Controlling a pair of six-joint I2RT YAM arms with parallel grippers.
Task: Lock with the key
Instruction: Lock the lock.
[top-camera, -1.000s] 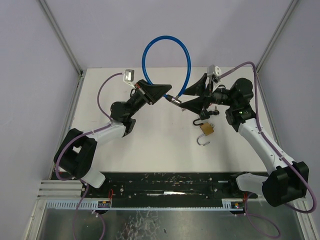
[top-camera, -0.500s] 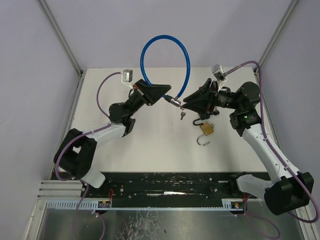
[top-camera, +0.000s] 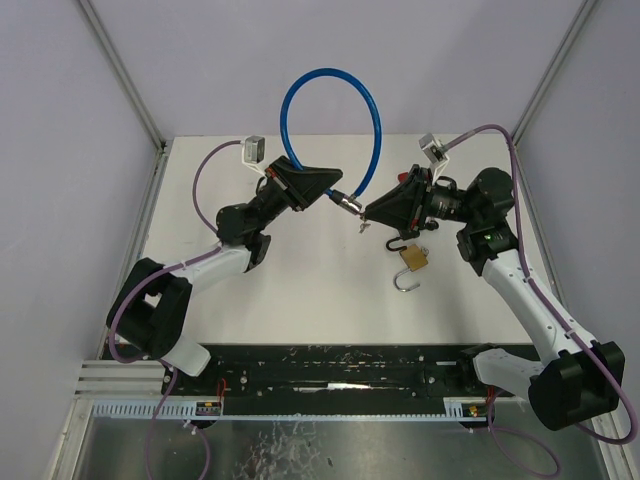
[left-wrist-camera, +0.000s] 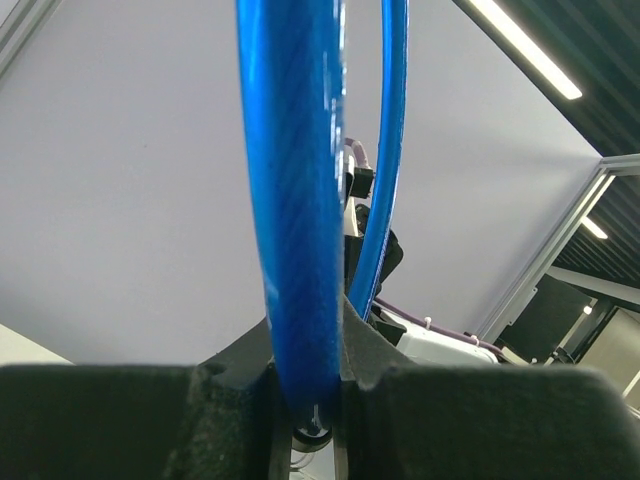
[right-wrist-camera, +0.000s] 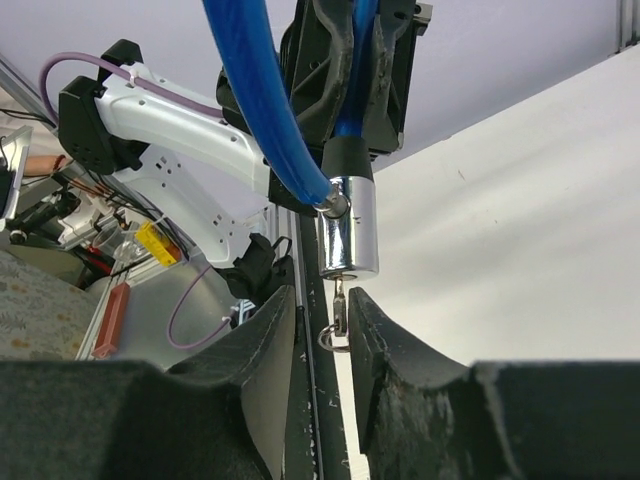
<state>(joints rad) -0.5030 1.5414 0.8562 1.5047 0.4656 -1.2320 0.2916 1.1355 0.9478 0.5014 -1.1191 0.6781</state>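
Note:
A blue cable lock loops up above the table. My left gripper is shut on the cable close to its chrome lock cylinder. In the right wrist view a small key with a ring sticks out of the bottom of the cylinder. My right gripper is open, with one jaw on each side of the key. The key lies nearer the right-hand finger, and a gap shows on the other side. My right gripper also shows in the top view.
A brass padlock with its shackle open lies on the white table under my right arm. A black hook-shaped piece lies just beyond it. Grey walls and frame posts close in the table's far side.
My right gripper has swung back toward the cylinder and narrowed its jaws. The key hung free below the cylinder half a second ago and now sits between the jaws. The left arm holds still.

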